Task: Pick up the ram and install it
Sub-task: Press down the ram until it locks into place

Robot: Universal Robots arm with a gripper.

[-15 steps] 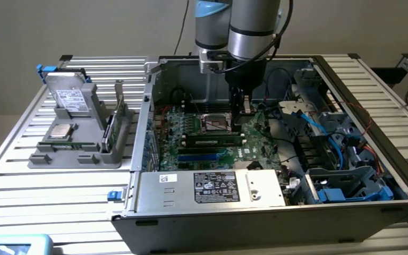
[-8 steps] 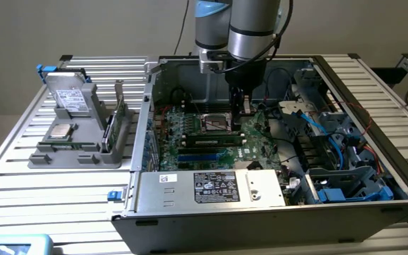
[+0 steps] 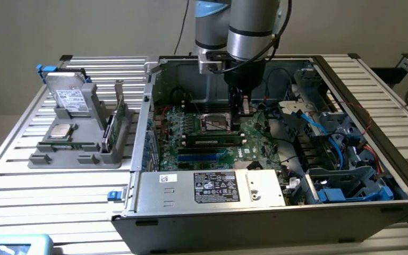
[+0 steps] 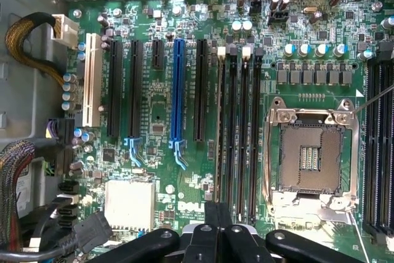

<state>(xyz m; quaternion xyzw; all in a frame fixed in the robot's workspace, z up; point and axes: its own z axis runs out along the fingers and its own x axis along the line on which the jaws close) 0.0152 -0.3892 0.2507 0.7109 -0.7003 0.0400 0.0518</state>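
In the exterior view, the arm reaches down into an open computer case [image 3: 275, 212] that lies on a slatted metal surface [image 3: 19, 175]. The tool [image 3: 241, 110] hangs over the green motherboard [image 3: 189, 127], beside the bare processor socket [image 3: 214, 123], with its fingers drawn together and nothing visible between them. The ram [image 3: 214, 141] sits lengthwise in the bank of black slots just on the near side of the socket, its white label facing the camera. On the exterior view's left, outside the case, a grey holder [image 3: 76, 156] carries a metal drive [image 3: 69, 98] and a wider green card [image 3: 121, 119]. In the wrist view, the tool [image 4: 218, 210] has its dark fingers pressed shut over one end of the four long slots next to the processor socket [image 4: 311, 155]. The ram [image 4: 220, 127] appears edge-on as a thin line in the slot farthest from the socket; whether the fingers touch it cannot be told.
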